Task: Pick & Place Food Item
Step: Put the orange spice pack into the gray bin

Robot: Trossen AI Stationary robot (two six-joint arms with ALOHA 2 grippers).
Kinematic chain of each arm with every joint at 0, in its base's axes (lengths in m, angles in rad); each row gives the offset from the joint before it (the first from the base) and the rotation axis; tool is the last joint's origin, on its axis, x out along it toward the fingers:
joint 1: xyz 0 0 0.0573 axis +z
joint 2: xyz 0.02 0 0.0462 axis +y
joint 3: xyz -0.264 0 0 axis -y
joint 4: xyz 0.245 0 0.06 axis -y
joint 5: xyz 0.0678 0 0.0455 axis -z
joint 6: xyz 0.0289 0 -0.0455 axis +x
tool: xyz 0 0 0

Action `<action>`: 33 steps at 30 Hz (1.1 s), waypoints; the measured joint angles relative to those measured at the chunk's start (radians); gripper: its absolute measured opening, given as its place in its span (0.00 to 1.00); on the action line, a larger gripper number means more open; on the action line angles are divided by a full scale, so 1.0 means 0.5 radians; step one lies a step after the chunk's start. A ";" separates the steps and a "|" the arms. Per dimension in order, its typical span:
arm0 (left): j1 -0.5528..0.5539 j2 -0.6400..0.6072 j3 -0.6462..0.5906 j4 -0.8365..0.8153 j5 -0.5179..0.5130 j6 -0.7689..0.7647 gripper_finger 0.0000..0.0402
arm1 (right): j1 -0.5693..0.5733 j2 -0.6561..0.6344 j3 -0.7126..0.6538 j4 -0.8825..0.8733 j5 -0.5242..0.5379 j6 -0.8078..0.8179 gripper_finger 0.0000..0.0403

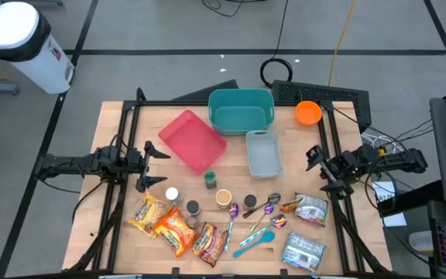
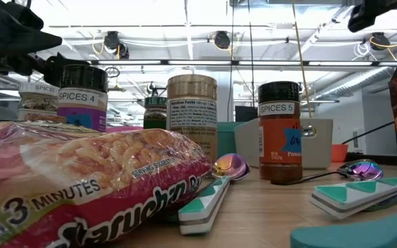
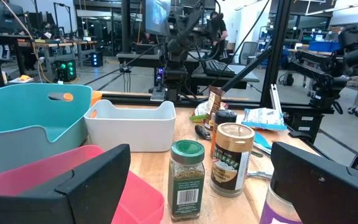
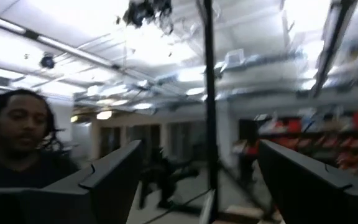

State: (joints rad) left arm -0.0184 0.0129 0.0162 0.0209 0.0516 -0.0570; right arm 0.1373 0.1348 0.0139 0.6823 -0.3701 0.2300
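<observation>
Both arms hang back at the sides of the tabletop [image 1: 130, 124], the left waiting and the right already moving, with nothing picked yet. The left gripper [image 1: 155, 165] has its fingers [image 3: 98, 180] spread wide apart and empty; straight ahead of them stand a green-lidded spice jar [image 3: 186, 179] and a taller brown-lidded jar [image 3: 232, 158], with the pink tray [image 1: 193, 141] just beside the near finger and the white bin [image 1: 264, 152] and teal bin [image 1: 241, 110] farther out past the fingertips. The right gripper [image 1: 322, 172] is also spread and holding nothing, tilted up so that its fingers [image 4: 114, 171] frame the ceiling and a person in the room beyond the table, not the tabletop. The food sits along the near edge: orange noodle packets [image 1: 169, 223] below and to the side of the left fingers, and silvery snack bags [image 1: 311, 209] close under the right fingers. My guess is the right arm is better placed for the bags, the left for the noodles, and the bins ahead look like the drop spots. Spoons [image 1: 263, 208] lie between the two groups, well clear of either set of fingers.
</observation>
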 joint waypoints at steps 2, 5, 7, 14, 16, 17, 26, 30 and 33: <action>0.000 0.000 0.000 0.000 0.000 0.000 0.99 | 0.068 0.085 0.000 0.016 0.013 0.002 0.76; 0.000 0.000 0.000 0.000 0.000 0.000 0.99 | 0.192 0.237 0.000 0.185 0.069 -0.111 0.76; 0.000 0.000 0.000 0.000 0.000 0.000 0.99 | 0.271 0.343 0.000 0.328 0.077 -0.213 0.76; 0.000 0.000 0.000 0.000 0.000 0.000 0.99 | 0.507 0.677 0.000 0.778 0.113 -0.363 0.76; 0.000 0.000 0.000 0.000 0.000 0.000 0.99 | 0.546 0.759 0.009 0.881 0.113 -0.365 0.76; 0.000 0.000 0.000 0.000 0.000 0.000 0.99 | 0.560 0.795 0.018 0.913 0.113 -0.365 0.76; 0.000 0.000 0.000 0.000 0.000 0.000 0.99 | 0.755 1.201 0.275 0.923 0.118 -0.598 0.76; 0.000 0.000 0.001 0.000 0.000 0.001 0.99 | 0.852 1.447 0.438 0.916 0.117 -0.715 0.76; 0.000 0.000 0.000 0.000 0.000 0.000 0.99 | 0.891 1.615 0.560 0.901 0.118 -0.762 0.76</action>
State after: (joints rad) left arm -0.0185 0.0129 0.0163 0.0208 0.0514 -0.0569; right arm 0.5826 0.9423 0.2939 1.1327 -0.3114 -0.1509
